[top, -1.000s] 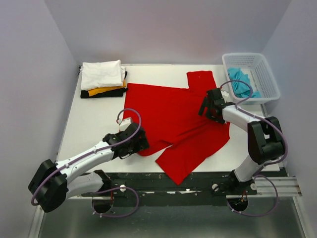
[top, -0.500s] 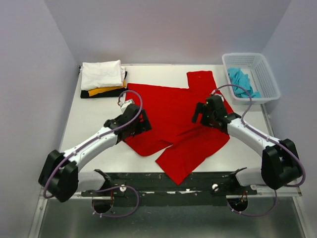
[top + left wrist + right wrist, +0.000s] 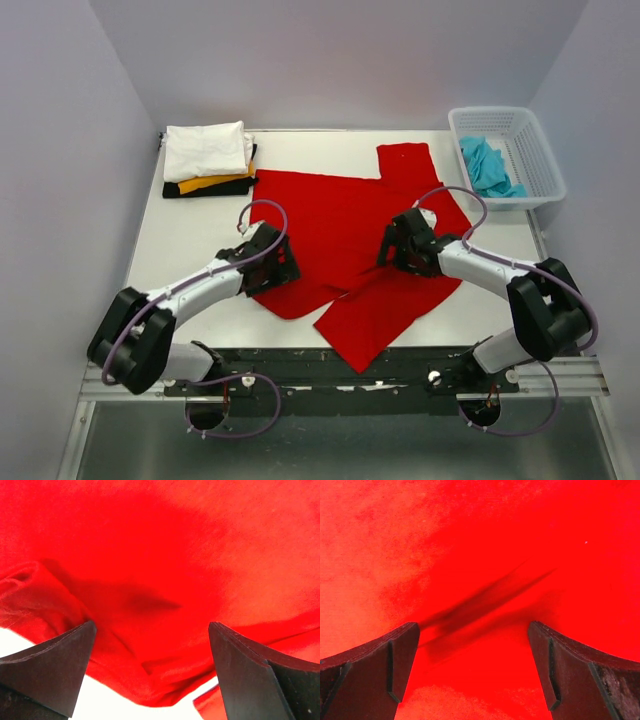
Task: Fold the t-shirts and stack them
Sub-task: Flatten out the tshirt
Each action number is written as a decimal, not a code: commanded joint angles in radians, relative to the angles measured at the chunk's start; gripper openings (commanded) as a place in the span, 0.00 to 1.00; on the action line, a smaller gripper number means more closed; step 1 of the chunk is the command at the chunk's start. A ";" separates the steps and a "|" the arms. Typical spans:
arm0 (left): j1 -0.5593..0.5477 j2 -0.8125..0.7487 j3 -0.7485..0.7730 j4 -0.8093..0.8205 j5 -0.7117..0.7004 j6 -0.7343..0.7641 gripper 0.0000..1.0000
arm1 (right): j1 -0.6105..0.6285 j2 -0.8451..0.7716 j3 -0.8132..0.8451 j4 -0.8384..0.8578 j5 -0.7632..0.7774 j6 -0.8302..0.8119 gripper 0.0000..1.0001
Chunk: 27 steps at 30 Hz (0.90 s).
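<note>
A: Cloth first. How does the red t-shirt (image 3: 340, 215) look?
B: Bright and plain, spread mostly flat across the middle of the table (image 3: 190, 240), with its near-left hem bunched.
A: Which way does it run?
B: Slantwise, one end far toward the basket (image 3: 540, 165), a pointed flap near the front edge.
A: Grippers?
B: The left gripper (image 3: 275, 265) is over the bunched hem, the right gripper (image 3: 393, 245) over the right half. Both have fingers spread, pinching nothing.

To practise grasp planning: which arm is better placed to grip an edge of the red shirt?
Probably left: the left gripper is open over an edge of the red shirt; the right gripper faces only flat cloth.
</note>
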 commanded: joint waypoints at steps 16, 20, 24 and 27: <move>-0.035 -0.576 -0.109 -0.213 0.016 -0.004 0.99 | -0.039 -0.114 0.064 -0.147 0.130 -0.025 1.00; 0.012 -0.432 -0.030 -0.110 0.010 0.046 0.99 | -0.038 -0.159 0.061 -0.190 0.061 -0.012 1.00; 0.080 -0.272 -0.017 0.030 0.088 0.047 0.99 | 0.006 -0.211 -0.057 -0.067 -0.233 -0.033 1.00; 0.096 -0.157 -0.009 0.129 0.090 0.042 0.98 | 0.039 -0.211 -0.124 -0.048 -0.287 -0.001 1.00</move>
